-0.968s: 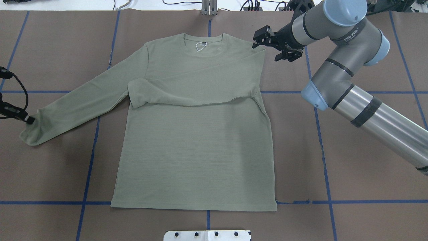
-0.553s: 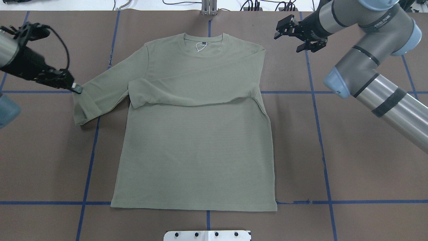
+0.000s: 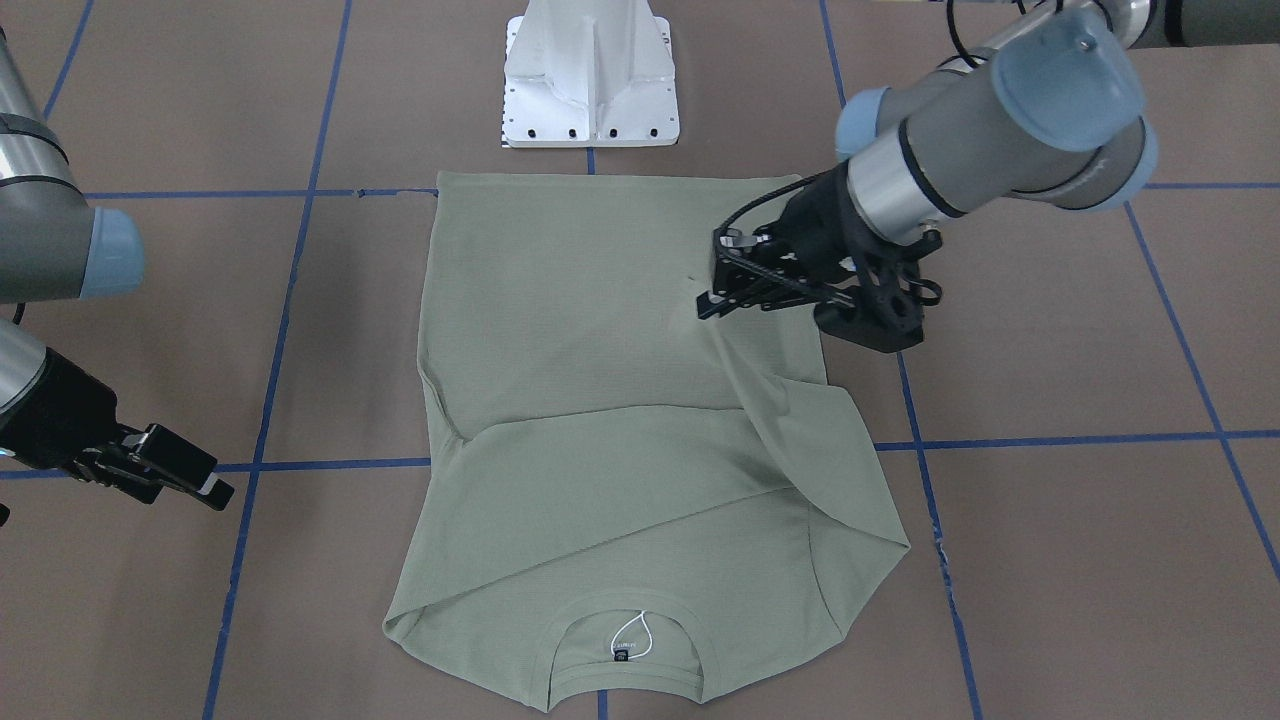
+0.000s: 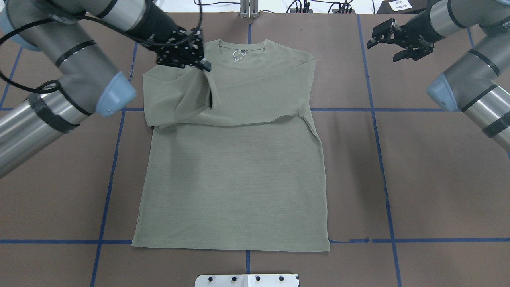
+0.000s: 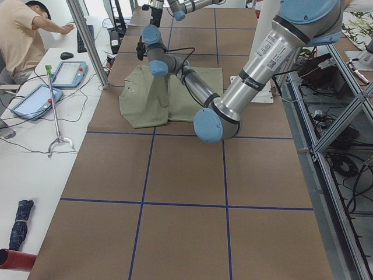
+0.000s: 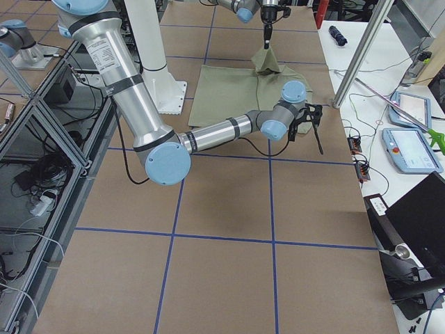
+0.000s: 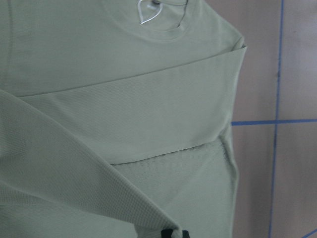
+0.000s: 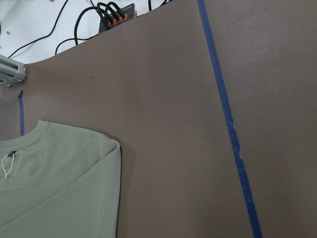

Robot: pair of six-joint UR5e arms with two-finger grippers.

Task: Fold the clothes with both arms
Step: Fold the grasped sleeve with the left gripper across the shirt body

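The pale green clothes [image 4: 235, 179] lie flat on the brown table, collar [image 4: 241, 48] at the far side. One sleeve lies folded across the chest. My left gripper [image 4: 205, 65] is shut on the cuff of the other sleeve [image 4: 179, 95] and holds it raised over the chest near the collar. From the front the left gripper [image 3: 703, 303] shows the sleeve [image 3: 790, 420] draped down from it. A black fingertip [image 7: 173, 234] pinches the fabric in the left wrist view. My right gripper [image 4: 382, 42] hangs open and holds nothing, off to the right of the shirt's shoulder [image 8: 106, 148].
The white pedestal base [image 3: 590, 80] stands at the near edge behind the hem. Blue tape lines [image 4: 382, 159] cross the brown cover. Cables and a metal bracket [image 4: 249, 8] sit along the far edge. A person [image 5: 23, 35] leans at a side desk with tablets [image 5: 70, 73].
The left gripper has carried the sleeve cuff from the far left up and rightward over the shirt. The right gripper has drawn away from the shoulder toward the far right.
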